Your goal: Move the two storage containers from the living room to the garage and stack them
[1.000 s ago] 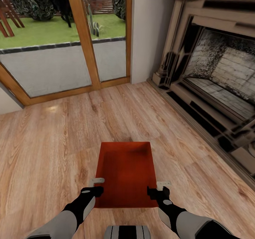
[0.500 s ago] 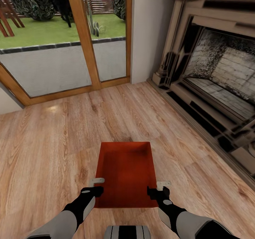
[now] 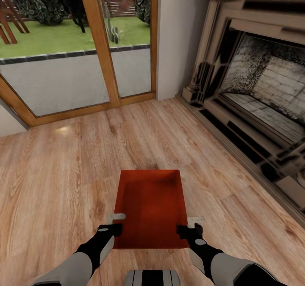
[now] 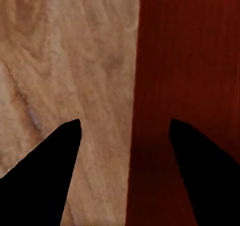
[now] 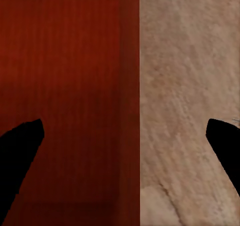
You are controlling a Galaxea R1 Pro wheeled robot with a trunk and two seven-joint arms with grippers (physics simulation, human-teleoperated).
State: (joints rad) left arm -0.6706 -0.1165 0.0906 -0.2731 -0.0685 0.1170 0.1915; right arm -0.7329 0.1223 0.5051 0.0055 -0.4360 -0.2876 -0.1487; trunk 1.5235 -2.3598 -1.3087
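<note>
One orange-red open-top storage container (image 3: 150, 201) sits on the light wood plank floor of the living room, straight ahead of me. My left gripper (image 3: 113, 224) straddles its left wall near the closest corner, and the fingers stand open on either side of that wall. The right gripper (image 3: 190, 226) straddles the right wall in the same way, fingers spread wide. In the left wrist view the container (image 4: 190, 60) wall runs between the gripper (image 4: 122, 123) tips. In the right wrist view the container (image 5: 60, 50) rim lies between the gripper (image 5: 124, 122) tips.
A stone fireplace (image 3: 258, 87) with a raised hearth runs along the right side. Glass doors in a wooden frame (image 3: 99, 45) stand ahead, with a patio and lawn behind them. Bare plank floor (image 3: 55, 171) spreads to the left and in front of the container.
</note>
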